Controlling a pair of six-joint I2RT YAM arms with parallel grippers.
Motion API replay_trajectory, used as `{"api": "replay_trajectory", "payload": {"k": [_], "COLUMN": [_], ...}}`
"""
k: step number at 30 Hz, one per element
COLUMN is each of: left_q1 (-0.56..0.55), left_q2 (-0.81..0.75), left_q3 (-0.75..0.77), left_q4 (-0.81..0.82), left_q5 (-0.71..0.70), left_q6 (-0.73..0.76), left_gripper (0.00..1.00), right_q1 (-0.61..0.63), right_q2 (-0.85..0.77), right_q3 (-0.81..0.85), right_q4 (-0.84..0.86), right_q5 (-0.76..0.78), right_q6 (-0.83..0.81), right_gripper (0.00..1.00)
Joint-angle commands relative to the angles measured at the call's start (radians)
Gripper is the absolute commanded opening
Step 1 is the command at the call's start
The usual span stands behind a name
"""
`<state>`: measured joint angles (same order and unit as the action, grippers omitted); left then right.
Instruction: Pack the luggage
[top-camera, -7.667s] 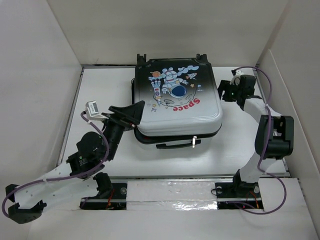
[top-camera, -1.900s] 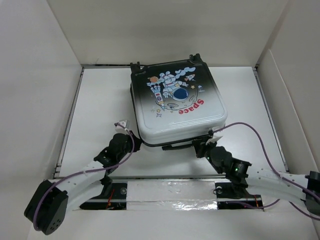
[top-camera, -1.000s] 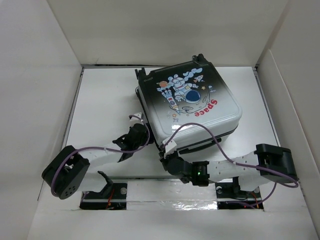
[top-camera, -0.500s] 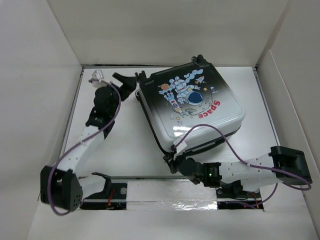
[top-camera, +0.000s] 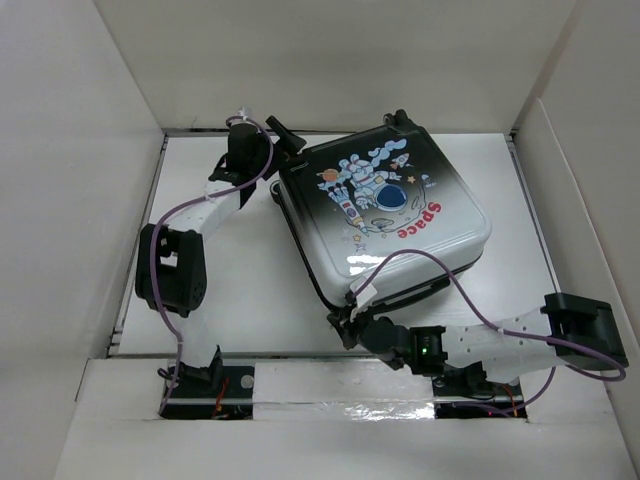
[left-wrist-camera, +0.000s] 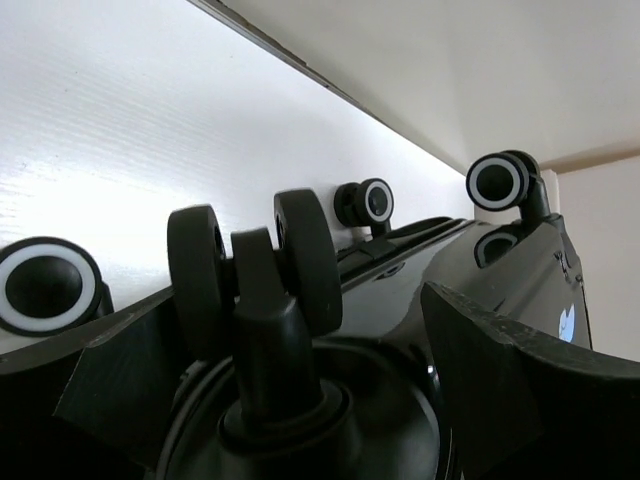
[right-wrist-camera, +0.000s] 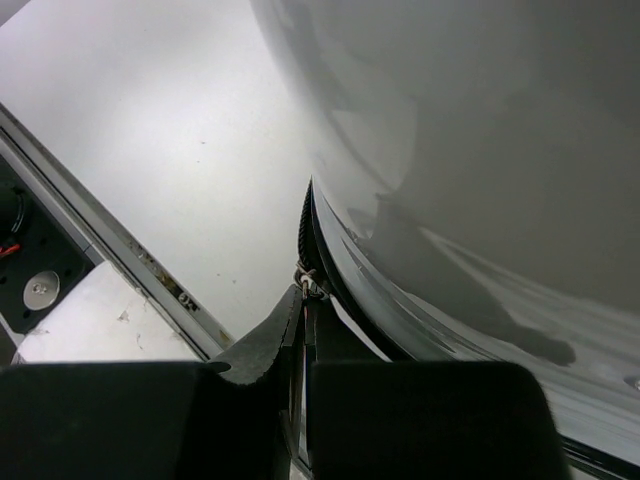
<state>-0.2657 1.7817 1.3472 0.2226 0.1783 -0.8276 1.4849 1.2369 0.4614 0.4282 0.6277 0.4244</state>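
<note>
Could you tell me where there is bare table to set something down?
Widest: between the luggage, the left arm and the near rail. Narrower: between the luggage and the right wall. Crowded at its far-left wheels, by the left gripper, and its near corner, by the right gripper.

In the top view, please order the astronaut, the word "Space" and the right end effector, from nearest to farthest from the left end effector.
1. Astronaut, far centre.
2. "Space", right of it and nearer.
3. Right end effector, near side.
</note>
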Motion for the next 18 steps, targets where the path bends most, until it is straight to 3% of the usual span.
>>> {"api": "replay_trajectory", "payload": {"k": [1,9,12,13,18], "left_q1": [0.006,0.006,0.016,0.016,0.025], "left_q2": [0.011,0.096,0.104,0.104,0.11], "left_q3": [0.072,0.115,0.086,0.078,0.056], "left_q4": [-0.014,0.038,0.09,0.104,0.153], "left_q5": [0.026,0.038,0.053,0.056,0.076], "left_q6": [0.016,-0.027,-0.05,-0.067,-0.076], "left_gripper": [0.93,0.81,0.67,0.54,0.23], "right_q1": [0.06,0.06,0.06,0.06,0.06], "right_q2": [-0.047,-0.042,-0.05,-0.059,-0.089], "right_q3": [0.02,0.016,0.011,0.01,-0.003], "right_q4": [0.17,0.169,0.161,0.158,0.129], "right_q5": [-0.092,-0.085,-0.076,-0.074,-0.053], "right_q6": [0.037,0.051,0.057,0.06,0.068], "right_gripper": [0.0,0.0,0.0,0.0,0.0]}}
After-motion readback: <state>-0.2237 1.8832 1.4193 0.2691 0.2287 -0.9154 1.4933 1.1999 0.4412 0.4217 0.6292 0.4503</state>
